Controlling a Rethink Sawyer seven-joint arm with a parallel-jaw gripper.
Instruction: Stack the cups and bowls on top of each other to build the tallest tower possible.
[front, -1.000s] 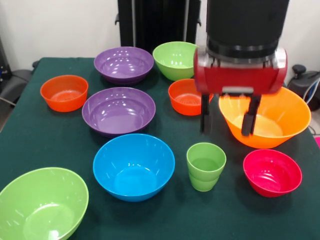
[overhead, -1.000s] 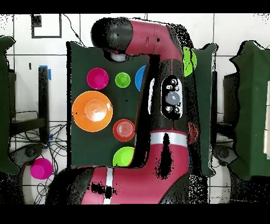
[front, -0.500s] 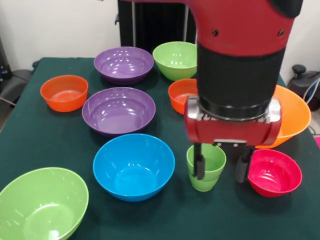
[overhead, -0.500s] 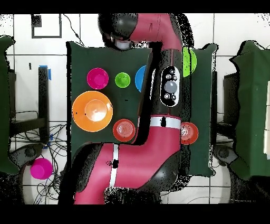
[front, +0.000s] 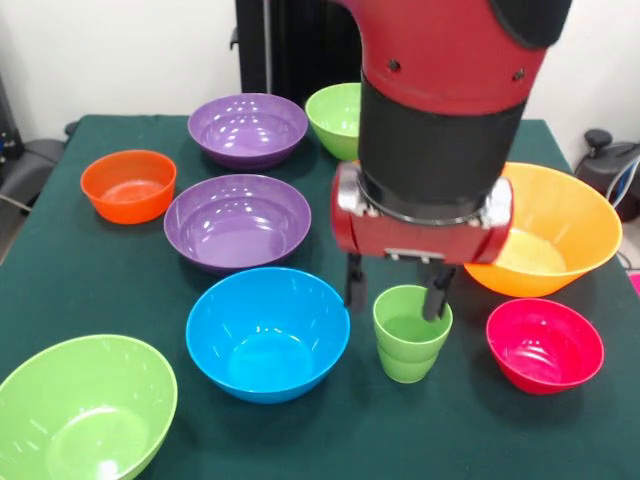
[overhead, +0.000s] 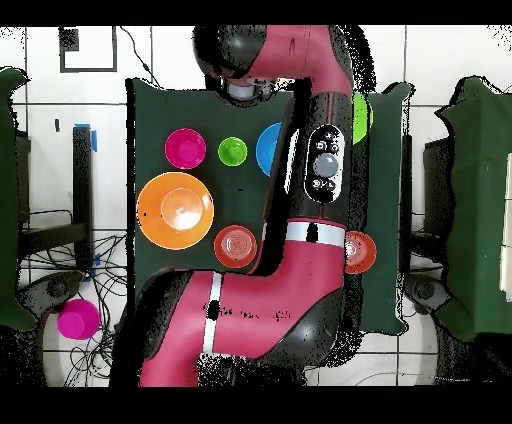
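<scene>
Above the cup (front: 412, 333) hangs the hand (front: 396, 292) (fingers spread).

The gripper (front: 396, 292) hangs with its fingers spread, well above the rim of the light-green cup (front: 411, 332). Beside the cup the blue bowl (front: 267, 332) leaves only a narrow strip of green tabletop (front: 120, 255); on its other side the pink-red bowl (front: 545, 344) stands a little farther off, with the large orange bowl (front: 555, 235) close behind that. The two purple bowls (front: 237, 220) fill the middle of the cloth, nearly touching each other. Bare cloth lies along the front edge below the cup and pink-red bowl, and between the orange-red bowl (front: 128, 184) and the lime-green bowl (front: 82, 411) at the front corner.
</scene>
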